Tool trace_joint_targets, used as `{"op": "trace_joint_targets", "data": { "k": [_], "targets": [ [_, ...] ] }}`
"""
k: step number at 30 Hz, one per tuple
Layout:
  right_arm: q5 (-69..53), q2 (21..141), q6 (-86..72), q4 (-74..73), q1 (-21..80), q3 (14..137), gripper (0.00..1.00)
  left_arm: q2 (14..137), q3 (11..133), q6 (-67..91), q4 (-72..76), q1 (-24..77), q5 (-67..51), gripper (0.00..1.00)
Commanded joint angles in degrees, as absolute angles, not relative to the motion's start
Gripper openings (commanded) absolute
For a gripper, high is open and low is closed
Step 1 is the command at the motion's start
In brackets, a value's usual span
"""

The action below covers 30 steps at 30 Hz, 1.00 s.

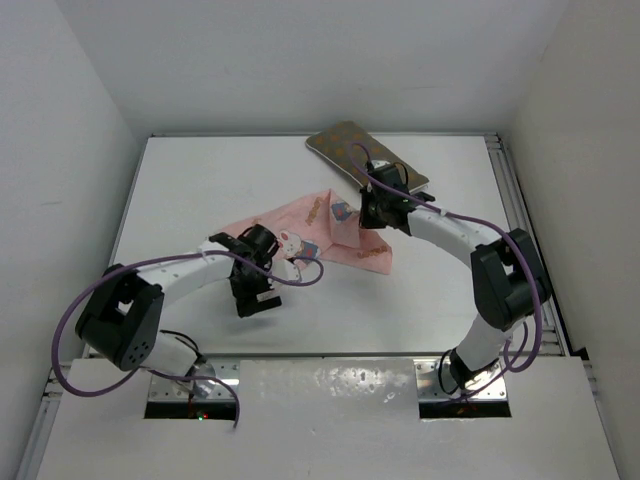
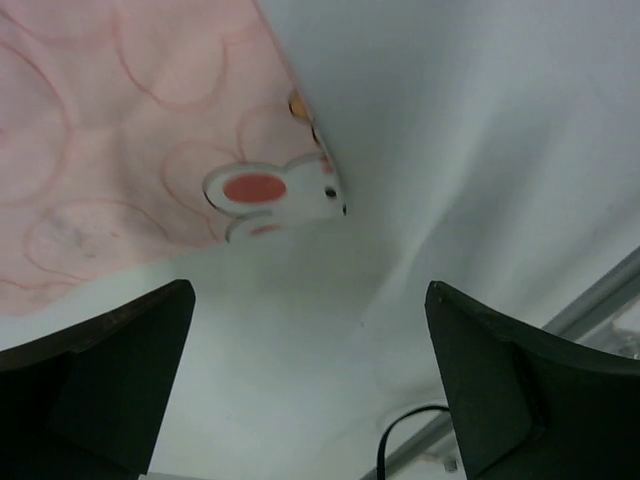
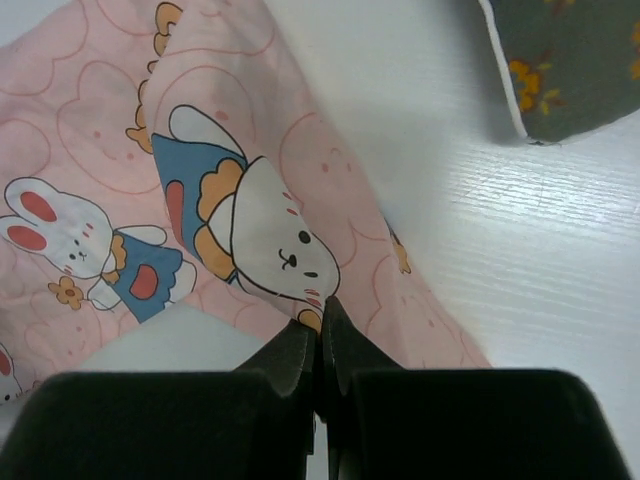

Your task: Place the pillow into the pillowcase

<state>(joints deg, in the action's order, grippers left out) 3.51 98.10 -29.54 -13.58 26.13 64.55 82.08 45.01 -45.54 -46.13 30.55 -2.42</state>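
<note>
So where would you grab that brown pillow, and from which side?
Probably its left corner, from the left. The pillow lies flat at the far edge of the table, the right arm over its near part, so that piped corner is bare and likely thinner than the middle. The right end effector is shut on the pillowcase; the left end effector is open.

The top camera looks steeply down from above and behind the arm bases, taking in the whole table. Each wrist camera looks along its own gripper, very close. Just ahead of the left gripper and the right gripper lies the pillowcase, which the top view shares.
</note>
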Motion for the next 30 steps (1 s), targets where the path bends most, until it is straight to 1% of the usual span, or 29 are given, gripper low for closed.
{"op": "trace_joint_targets", "data": {
  "k": [1, 6, 9, 10, 12, 14, 15, 17, 18, 19, 23, 26, 27, 29, 30],
  "targets": [
    [2.6, 98.0, -30.1, -13.4, 26.7, 65.8, 0.0, 82.6, 48.3, -41.1, -38.6, 34.7, -3.0, 1.0],
    [3.5, 97.3, -30.1, -13.5, 27.0, 64.9, 0.0, 85.7, 42.4, -41.4, -31.7, 38.8, 1.2, 0.98],
    [4.0, 97.3, -30.2, -13.9, 26.8, 64.9, 0.0, 88.1, 38.2, -41.6, -28.1, 39.7, 5.0, 0.91],
    [4.0, 97.3, -30.4, -14.0, 26.7, 64.9, 0.0, 88.6, 37.4, -41.9, -27.2, 39.5, 7.9, 0.84],
    [4.0, 97.1, -30.5, -13.9, 26.6, 65.0, 0.0, 89.1, 35.5, -42.5, -24.0, 39.2, 11.1, 0.79],
    [3.9, 97.0, -30.4, -13.8, 26.5, 65.1, 0.0, 88.8, 35.3, -43.2, -22.1, 37.9, 13.7, 0.61],
    [3.8, 96.9, -30.4, -13.6, 26.4, 65.0, 0.0, 88.6, 35.7, -42.8, -21.9, 36.7, 14.0, 0.44],
    [3.7, 96.7, -30.4, -13.4, 26.0, 65.1, 0.0, 88.7, 37.4, -42.2, -21.7, 35.3, 14.7, 0.25],
    [3.7, 96.6, -30.5, -13.4, 25.8, 65.1, 0.0, 88.8, 38.1, -41.2, -21.7, 33.8, 15.1, 0.04],
    [3.6, 96.3, -30.5, -13.4, 25.6, 65.2, 0.0, 88.6, 38.8, -40.6, -21.7, 32.9, 15.4, 0.0],
    [2.8, 95.4, -29.9, -13.3, 24.5, 65.3, 0.0, 85.9, 42.7, -39.9, -24.2, 28.1, 15.6, 0.0],
    [3.0, 93.4, -27.8, -14.3, 23.8, 66.0, 0.0, 81.6, 50.3, -39.6, -27.5, 22.9, 17.3, 0.0],
    [3.0, 92.6, -26.9, -14.5, 23.6, 66.3, 0.0, 81.0, 56.4, -39.6, -28.7, 20.0, 18.2, 0.0],
    [2.0, 90.4, -24.4, -15.1, 23.1, 66.8, 0.0, 80.3, 63.7, -39.3, -33.5, 17.2, 18.9, 0.0],
    [1.7, 89.5, -22.3, -15.3, 23.0, 66.9, 0.0, 80.5, 71.2, -38.7, -35.1, 14.5, 19.2, 0.0]
  ]
}}
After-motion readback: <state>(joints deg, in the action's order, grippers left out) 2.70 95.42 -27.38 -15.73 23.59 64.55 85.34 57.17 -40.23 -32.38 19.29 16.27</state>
